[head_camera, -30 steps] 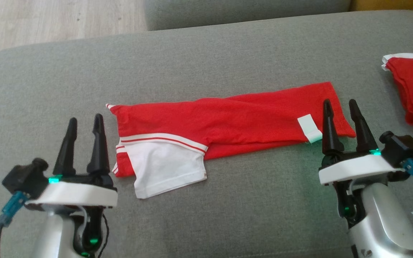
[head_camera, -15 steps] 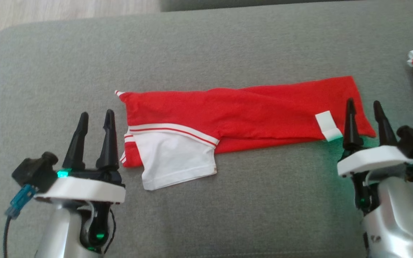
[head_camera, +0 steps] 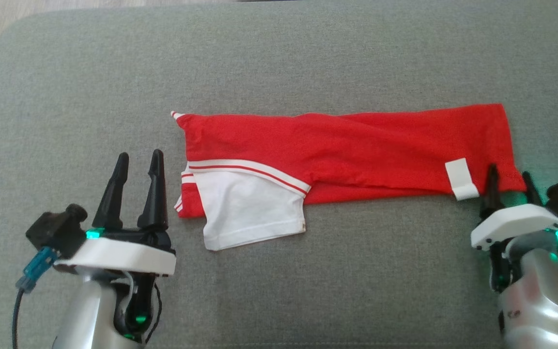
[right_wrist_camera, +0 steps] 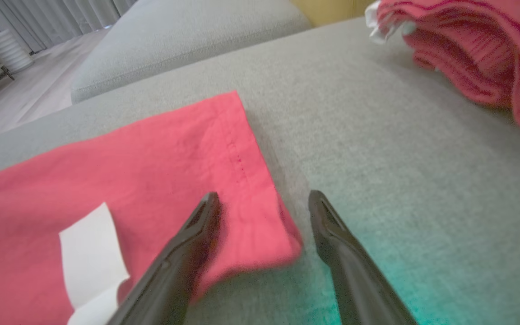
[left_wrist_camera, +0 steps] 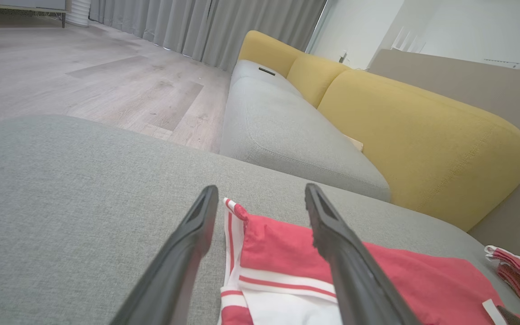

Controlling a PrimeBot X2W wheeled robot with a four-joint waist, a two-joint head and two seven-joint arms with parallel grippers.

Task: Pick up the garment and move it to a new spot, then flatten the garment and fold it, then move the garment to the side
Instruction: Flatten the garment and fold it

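Crosswise, garment (head_camera: 347,155), white sleeve (head_camera: 250,213) seemingly leftward.

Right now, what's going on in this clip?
The robot is mid-fold on a red garment, which lies as a long strip on the grey cushion. Its left claw is open beside the end with the white sleeve. Its right claw is open and straddles the opposite near corner, not gripping. Another red garment lies off to the right.

Grey cushion (head_camera: 308,48): red garment (head_camera: 356,145) lying flat, second red garment (right_wrist_camera: 467,54) bunched apart.
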